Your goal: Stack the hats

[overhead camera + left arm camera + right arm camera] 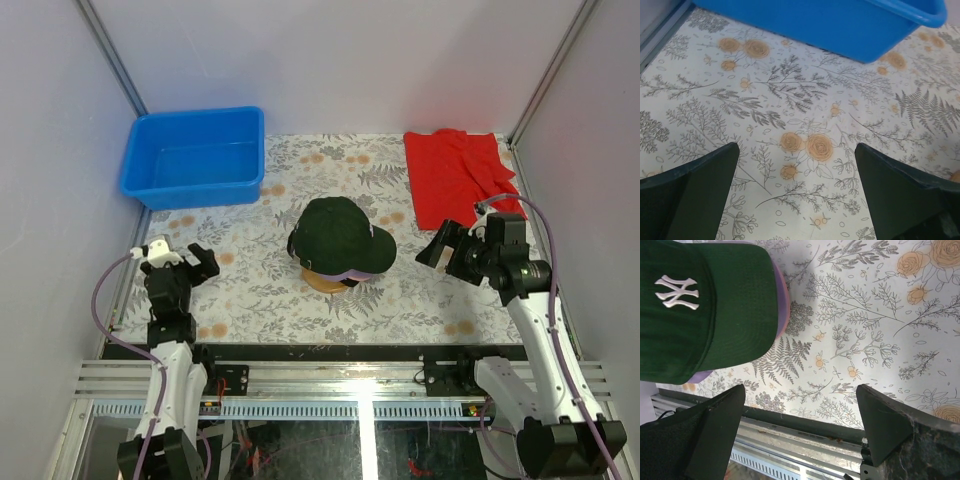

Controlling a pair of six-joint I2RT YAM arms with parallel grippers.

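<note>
One pile of hats (338, 238) sits in the middle of the flower-patterned table (250, 295), with a tan cap at the bottom whose pale edge peeks out on the near side. The dark green cap (710, 315) lies on top and hides most of what is under it. From above it looks almost black, with a rounded crown and a curved brim pointing to the right, toward the right arm. The right wrist view shows the cap close up: deep green fabric with a white emblem (677, 291) of interlocked letters stitched on it. Under that brim, a lavender cap (704, 376) shows as a narrow purple band following the same curve, and a pink cap (785, 296) shows only as a thin line at the outer edge. Apart from the tan cap at the bottom, no other cap can be made out in the pile.

The left gripper (185, 257) hangs over bare table at the left, well apart from the hats, its jaws spread wide with nothing between them. Just beyond it is a blue bin (840, 25). The right gripper (447, 250) is near the tip of the brim without touching it, and its jaws are also spread wide and hold nothing. A red cloth (460, 175) lies in the far right corner.
</note>
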